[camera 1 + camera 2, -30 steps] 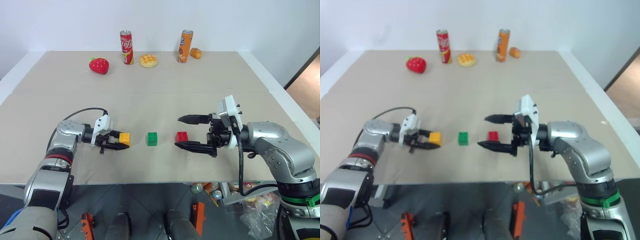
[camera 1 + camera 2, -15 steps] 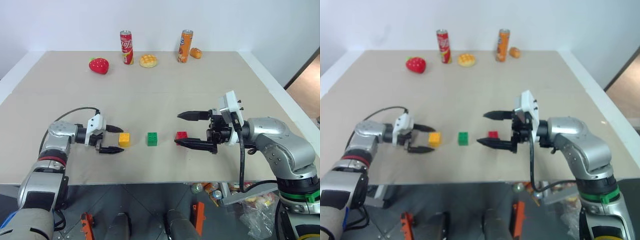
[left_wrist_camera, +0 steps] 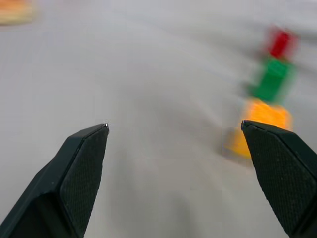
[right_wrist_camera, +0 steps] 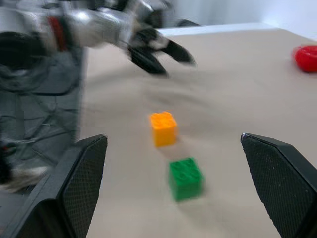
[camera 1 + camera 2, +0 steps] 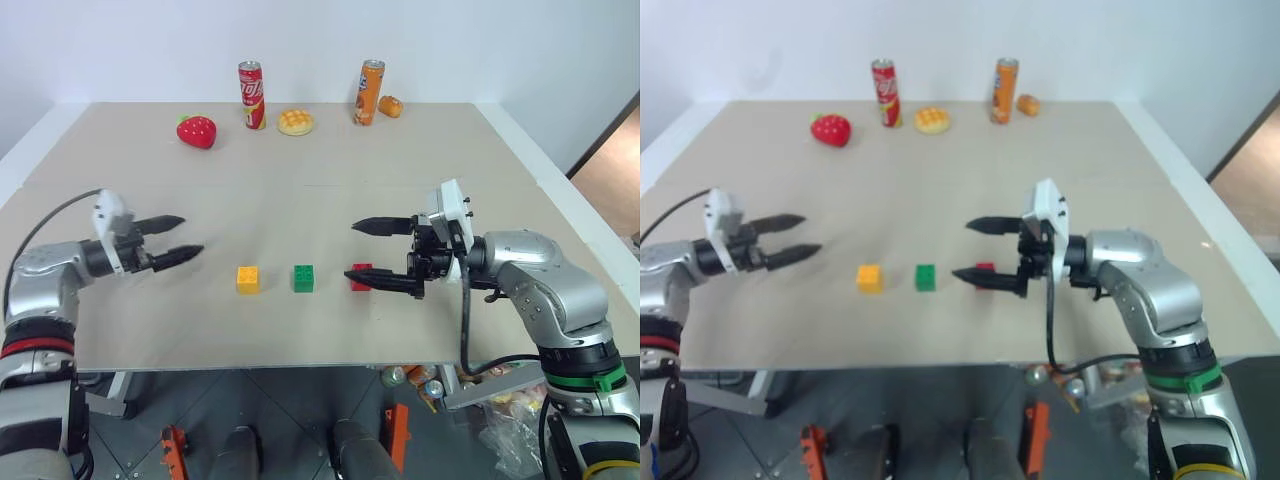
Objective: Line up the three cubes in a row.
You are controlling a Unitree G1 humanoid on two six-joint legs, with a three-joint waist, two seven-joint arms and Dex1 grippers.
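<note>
Three studded cubes lie in a row near the table's front: yellow-orange cube [image 5: 248, 279], green cube [image 5: 303, 278], red cube [image 5: 362, 271]. My left gripper [image 5: 192, 235] hovers open and empty, well to the left of the yellow-orange cube and pointing toward it. In the left wrist view the yellow-orange cube [image 3: 260, 126], green cube [image 3: 272, 79] and red cube [image 3: 281, 43] recede in a line. My right gripper [image 5: 350, 250] is open at the row's right end. Its nearer finger overlaps the red cube, but they do not touch.
Along the table's back stand a red can [image 5: 252, 95] and an orange can [image 5: 370, 92]. A strawberry toy [image 5: 197, 131], a yellow bun toy [image 5: 295, 122] and a small orange item [image 5: 391, 105] lie there too. The table's front edge [image 5: 300, 364] runs just below the cubes.
My left gripper opened, let go of the yellow-orange cube and drew back left and upward. The cube stayed on the table. My right gripper shifted slightly toward the table's back.
</note>
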